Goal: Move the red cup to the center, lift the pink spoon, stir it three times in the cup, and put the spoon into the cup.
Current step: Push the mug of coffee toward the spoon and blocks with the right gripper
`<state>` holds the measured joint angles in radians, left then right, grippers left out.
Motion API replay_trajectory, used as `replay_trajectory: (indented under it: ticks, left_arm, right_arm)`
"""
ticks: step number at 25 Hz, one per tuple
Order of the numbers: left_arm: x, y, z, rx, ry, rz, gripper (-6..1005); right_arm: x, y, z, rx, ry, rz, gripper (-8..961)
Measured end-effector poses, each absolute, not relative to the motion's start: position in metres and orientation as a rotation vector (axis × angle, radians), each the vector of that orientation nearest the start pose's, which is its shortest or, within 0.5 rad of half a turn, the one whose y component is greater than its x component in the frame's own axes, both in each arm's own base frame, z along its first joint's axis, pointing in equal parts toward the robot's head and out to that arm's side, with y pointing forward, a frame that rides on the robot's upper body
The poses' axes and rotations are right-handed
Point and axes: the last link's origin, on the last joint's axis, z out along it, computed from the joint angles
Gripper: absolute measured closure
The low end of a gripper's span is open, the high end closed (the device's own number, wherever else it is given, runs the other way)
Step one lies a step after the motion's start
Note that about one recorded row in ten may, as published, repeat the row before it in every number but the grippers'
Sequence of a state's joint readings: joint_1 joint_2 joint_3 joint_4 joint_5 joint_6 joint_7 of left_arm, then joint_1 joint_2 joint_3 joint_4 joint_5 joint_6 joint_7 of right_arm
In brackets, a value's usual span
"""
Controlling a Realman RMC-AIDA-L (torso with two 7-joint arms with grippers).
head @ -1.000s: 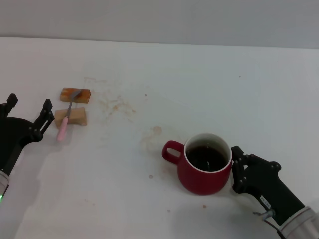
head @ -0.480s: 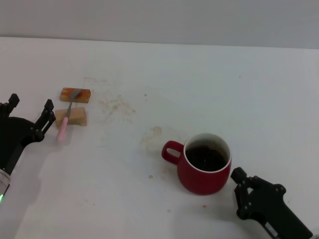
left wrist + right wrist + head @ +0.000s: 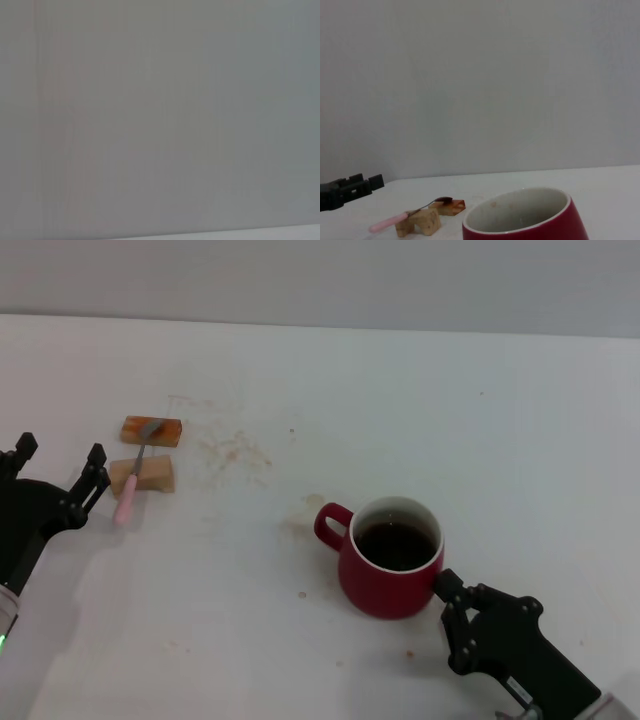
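Head view: nearest the robot, the right gripper (image 3: pixel 448 625) sits low at the near right, its black fingers (image 3: pixel 447 586) closed with the upper tip just beside the cup (image 3: pixel 385 570), though contact cannot be made out. That cup stands upright near the middle of the table (image 3: pixel 500 440), handle toward the left, dark liquid inside. At the left edge the left gripper (image 3: pixel 58 465) hovers with its jaws wide, near the spoon (image 3: pixel 133 475). This spoon lies across a tan block (image 3: pixel 152 476) and an orange block (image 3: pixel 152 430), its pink handle end toward the robot.
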<state>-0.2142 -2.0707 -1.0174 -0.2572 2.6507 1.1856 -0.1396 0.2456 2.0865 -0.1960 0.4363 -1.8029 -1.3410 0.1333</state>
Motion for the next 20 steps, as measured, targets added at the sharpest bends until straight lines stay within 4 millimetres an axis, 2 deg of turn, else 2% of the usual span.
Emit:
replay_trajectory:
  ticks: [11,16,20]
  left_arm:
    - [-0.354,0.270,-0.026,-1.688,-0.542,-0.630,197]
    - [-0.355,0.269,-0.026,-1.689,-0.542,-0.627,198]
    - [-0.357,0.269,-0.027,-1.692,-0.550,-0.615,199]
  right_arm:
    - [0.277,0.212,-0.128,-2.120,0.682,0.887,953]
    - [0.277,0.214,-0.126,-2.097,0.688,0.888,953]
    - [0.283,0.205,-0.124,-2.066,0.719,0.888,954]
